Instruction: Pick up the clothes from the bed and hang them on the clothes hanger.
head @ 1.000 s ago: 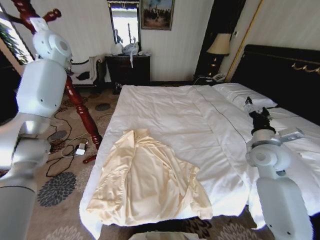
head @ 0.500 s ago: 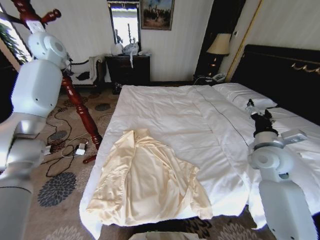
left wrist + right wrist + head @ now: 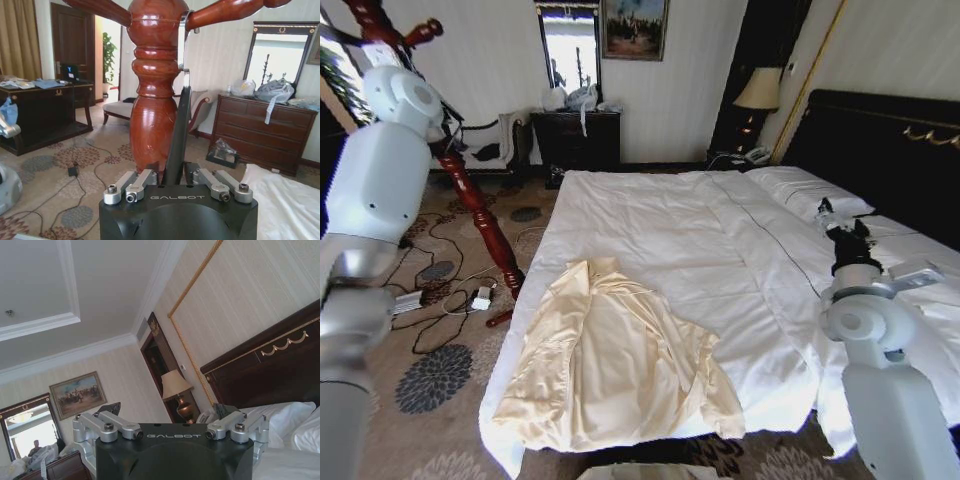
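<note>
Patterned carpet (image 3: pixel 440 375) runs along my left side of the bed (image 3: pixel 660 215), and on the duvet near the foot, toward that left edge, lies the shirt (image 3: pixel 615 365), spread flat with its collar pointing up the bed and one sleeve folded along the right side; nothing is touching it. My left arm is raised high at the far left, up beside the stand (image 3: pixel 470 195), well apart from the shirt. From the left wrist camera, the left gripper (image 3: pixel 176 150) points straight at the stand's thick red-brown post (image 3: pixel 152 100); I see one dark piece (image 3: pixel 179 135) rising from the middle of the gripper body with its metal hook on an angled peg (image 3: pixel 225 11), and the fingers are closed on it. My right arm stands on the right over the far half of the bed, and the right gripper (image 3: pixel 840 225) hovers above the duvet close to the pillow (image 3: pixel 810 190), well away from the shirt and on the other side of the dark seam line (image 3: pixel 775 240). The right wrist camera looks upward at the ceiling, the striped wall, a lamp (image 3: pixel 176 390) and the black headboard (image 3: pixel 265 370); the fingers there are wide open. A dresser (image 3: pixel 578 138) stands against the back wall beyond the bed.
</note>
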`<state>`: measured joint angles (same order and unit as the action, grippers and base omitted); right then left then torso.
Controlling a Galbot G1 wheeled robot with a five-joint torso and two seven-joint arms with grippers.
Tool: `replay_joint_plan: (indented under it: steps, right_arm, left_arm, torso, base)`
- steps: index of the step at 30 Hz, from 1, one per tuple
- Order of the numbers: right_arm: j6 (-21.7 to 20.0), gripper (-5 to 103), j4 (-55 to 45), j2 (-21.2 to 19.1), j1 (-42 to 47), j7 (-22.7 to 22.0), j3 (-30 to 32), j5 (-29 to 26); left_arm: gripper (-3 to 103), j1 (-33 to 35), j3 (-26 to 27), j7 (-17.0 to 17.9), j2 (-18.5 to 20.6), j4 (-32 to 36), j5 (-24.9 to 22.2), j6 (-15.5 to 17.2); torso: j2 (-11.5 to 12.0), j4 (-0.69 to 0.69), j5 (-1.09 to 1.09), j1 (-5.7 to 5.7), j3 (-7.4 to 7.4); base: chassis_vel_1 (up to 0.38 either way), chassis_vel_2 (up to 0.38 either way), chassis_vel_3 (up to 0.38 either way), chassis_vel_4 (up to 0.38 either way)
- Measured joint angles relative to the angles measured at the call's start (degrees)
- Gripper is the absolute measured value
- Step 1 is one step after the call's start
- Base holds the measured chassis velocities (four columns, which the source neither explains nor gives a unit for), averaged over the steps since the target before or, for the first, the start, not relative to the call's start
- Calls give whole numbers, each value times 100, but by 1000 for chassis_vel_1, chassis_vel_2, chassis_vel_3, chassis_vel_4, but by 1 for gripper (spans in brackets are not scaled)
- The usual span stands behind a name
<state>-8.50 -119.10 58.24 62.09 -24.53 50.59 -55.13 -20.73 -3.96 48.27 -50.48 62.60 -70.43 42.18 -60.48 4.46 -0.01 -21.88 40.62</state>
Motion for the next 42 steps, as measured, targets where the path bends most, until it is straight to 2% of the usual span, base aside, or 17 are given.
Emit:
replay_joint_plan:
  steps: [3, 6, 10, 14, 16, 19, 20, 22, 27, 31, 36, 38, 42]
  right_arm:
    - [-14, 100, -25, -16, 36, -32, 43, -14]
    - [-19, 100, -33, -24, 53, -48, 69, -23]
    - [-25, 100, -40, -35, 76, -67, 95, -30]
    - [-27, 100, -39, -48, 84, -83, 109, -31]
    - [-28, 100, -36, -48, 81, -84, 109, -31]
    - [-30, 100, -3, -39, 35, -90, 72, -30]
    - [-30, 100, -3, -39, 35, -90, 72, -30]
    - [-32, 100, 23, -5, 7, -96, 26, -19]
    - [-33, 100, 61, 28, -31, -100, -27, 2]
    - [-34, 100, 72, 34, -36, -103, -35, 5]
    - [-34, 100, 77, 42, -5, -110, -16, 8]
    - [-34, 100, 83, 41, 18, -111, -3, 17]
    - [-22, 100, 120, 33, 58, -112, -34, 59]
  left_arm:
    - [18, 36, -1, 1, 25, 69, -118, -2]
    - [16, 49, -1, 5, 48, 86, -159, -5]
    - [16, 65, 9, -33, 70, 135, -180, -7]
    - [16, 63, 88, -384, 125, 289, 34, -24]
    - [16, 59, 91, -445, 132, 307, 64, -50]
    - [16, 40, 120, -880, 150, 488, 204, -332]
    - [16, 40, 120, -880, 150, 488, 204, -332]
    - [16, 111, 130, -1104, 184, 741, 219, -525]
    - [16, 233, 97, -1206, 236, 1160, 133, -636]
    - [16, 263, 54, -1262, 207, 1270, 118, -720]
    - [16, 355, 19, -1610, 195, 1425, 102, -900]
    - [16, 463, 10, -1775, 242, 1629, -8, -963]
    - [16, 792, 34, -1750, 359, 2060, -362, -1031]
  torso:
    - [0, 6, 1, 0, 0]
    - [0, 4, 3, 0, 0]
    - [0, 1, 1, 0, 0]
    - [0, -4, 0, 0, 0]
    - [0, -4, 0, 0, 0]
    - [0, -3, 0, 0, 0]
    - [0, -3, 0, 0, 0]
    - [0, 1, 1, 0, 0]
    - [0, -3, 0, 0, 0]
    - [0, 0, 3, 0, 0]
    - [0, 1, 1, -1, 0]
    - [0, -1, 1, -1, 0]
    - [0, 2, 2, 1, -1]
  base:
    - [0, 0, 0, 0]
    - [0, 0, 0, 0]
    - [0, 0, 0, 0]
    - [0, 0, 0, 0]
    - [0, 0, 0, 0]
    - [0, 0, 0, 0]
    - [0, 0, 0, 0]
    - [0, 0, 0, 0]
    - [0, 0, 0, 0]
    - [0, 0, 0, 0]
    - [0, 0, 0, 0]
    - [0, 0, 0, 0]
    - [0, 0, 0, 0]
